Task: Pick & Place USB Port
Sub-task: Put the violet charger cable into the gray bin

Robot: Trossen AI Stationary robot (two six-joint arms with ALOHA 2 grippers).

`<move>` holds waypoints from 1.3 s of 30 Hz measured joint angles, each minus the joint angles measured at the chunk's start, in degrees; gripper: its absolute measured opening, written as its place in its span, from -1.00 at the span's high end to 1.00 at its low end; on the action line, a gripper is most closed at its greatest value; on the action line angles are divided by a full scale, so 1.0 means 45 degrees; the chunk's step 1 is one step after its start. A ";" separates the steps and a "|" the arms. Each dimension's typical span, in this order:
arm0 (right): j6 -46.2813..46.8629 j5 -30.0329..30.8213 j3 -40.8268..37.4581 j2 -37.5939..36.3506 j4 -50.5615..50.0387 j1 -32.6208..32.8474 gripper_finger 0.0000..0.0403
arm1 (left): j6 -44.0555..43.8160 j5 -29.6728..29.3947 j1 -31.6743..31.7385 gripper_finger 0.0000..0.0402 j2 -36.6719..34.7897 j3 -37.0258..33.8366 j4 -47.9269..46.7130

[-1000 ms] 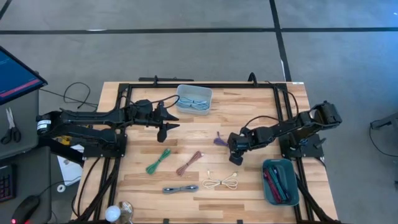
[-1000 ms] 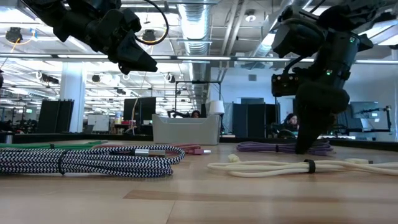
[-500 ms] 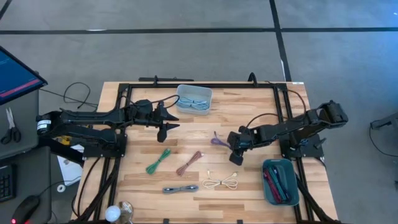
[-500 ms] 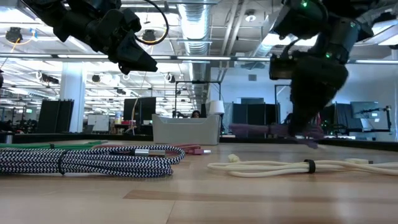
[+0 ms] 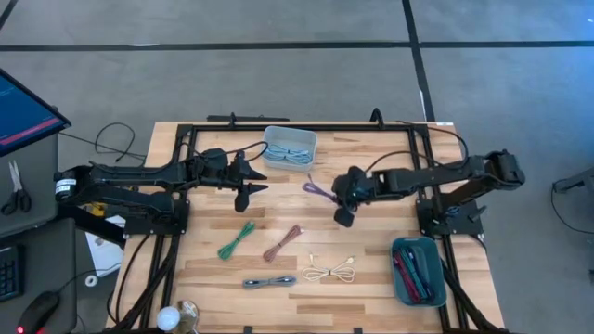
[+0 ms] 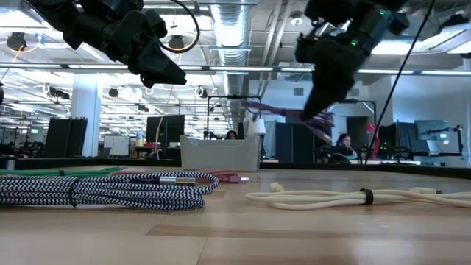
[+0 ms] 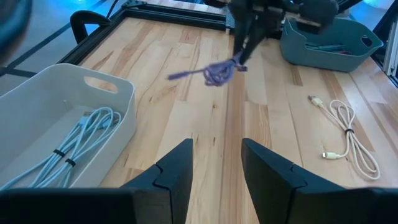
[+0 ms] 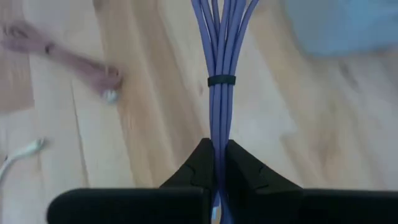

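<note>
My right gripper is shut on a purple coiled cable above the middle of the table, right of the white bin. The low view shows the cable well above the tabletop. It also appears in the left wrist view. My left gripper is open and hovers left of the white bin, holding nothing. The bin's wall encloses pale coiled cables. My right gripper pinches the purple cable bundle between its two fingers, on the strands short of the black tie. The bundle runs on ahead in line with the fingers. It is lifted clear of the table and sticks out roughly level toward the table's left.
On the near half of the table lie a green cable, a reddish cable, a grey braided cable and a white cable. A teal bin with items sits at the near right. A black frame rims the table.
My right gripper has risen from the tabletop with the purple cable and moved toward the far-left, closer to the white bin. The cable, lying on the wood a second ago, now hangs clear in the air.
</note>
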 joint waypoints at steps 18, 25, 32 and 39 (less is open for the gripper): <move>-0.3731 -0.0404 0.4695 0.3102 0.0196 -0.3005 0.94 | 0.0005 0.0004 0.0001 0.32 0.0000 0.0010 -0.0176; -0.4420 -0.0560 0.6456 0.5113 0.0216 -0.3819 0.94 | 0.0000 0.0004 -0.0014 0.32 0.0000 0.0010 -0.0270; -0.4703 -0.0676 0.7629 0.6911 0.0235 -0.4512 0.94 | 0.0015 0.0000 -0.0008 0.32 0.0000 0.0010 -0.0295; -0.4739 -0.0680 0.8166 0.7944 0.0194 -0.4874 0.94 | 0.0024 -0.0001 0.0024 0.32 -0.0005 0.0010 -0.0301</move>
